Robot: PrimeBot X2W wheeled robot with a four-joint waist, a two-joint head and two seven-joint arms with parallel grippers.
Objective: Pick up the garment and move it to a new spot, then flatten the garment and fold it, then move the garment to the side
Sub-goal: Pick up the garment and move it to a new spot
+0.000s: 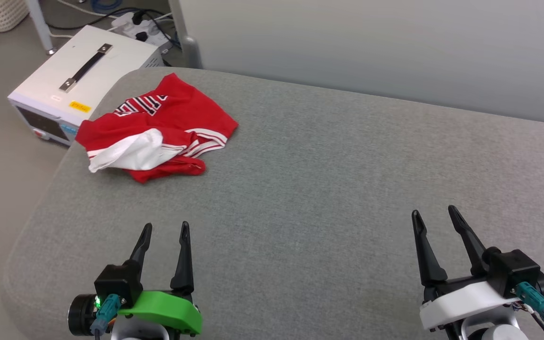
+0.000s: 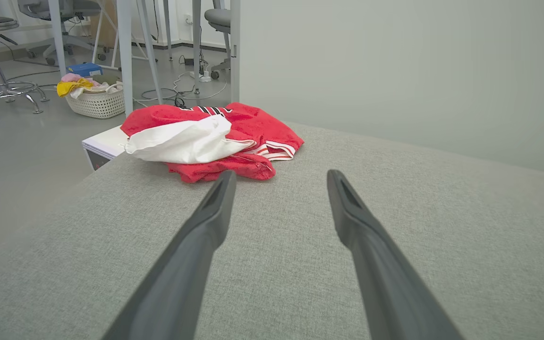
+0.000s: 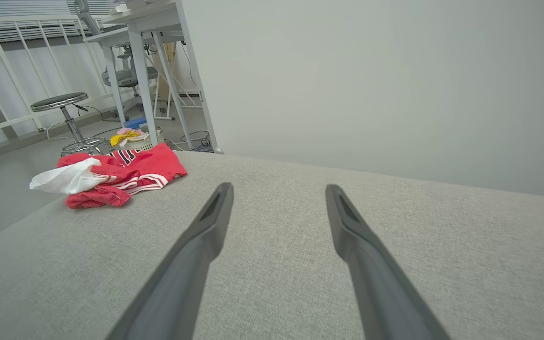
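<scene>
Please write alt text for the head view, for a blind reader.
A crumpled red and white garment lies at the far left of a grey padded surface. Nearer the camera, the left gripper and right gripper are open and empty.

Head view: left gripper (image 1: 166,226) at lower left on green wrist shell (image 1: 168,309), fingers spread, empty. The right gripper (image 1: 433,211) at lower right on white wrist shell (image 1: 461,300), fingers spread, empty. Both point forward, well apart.

I read the garment (image 1: 177,113) as soft matt cloth, creased; the worktop (image 1: 324,189) under it wears coarse grey woven fabric. The left tool (image 1: 166,225) and right tool (image 1: 433,210) look like smooth matt dark plastic. The white box (image 1: 88,71) looks smooth, faintly glossy.
</scene>
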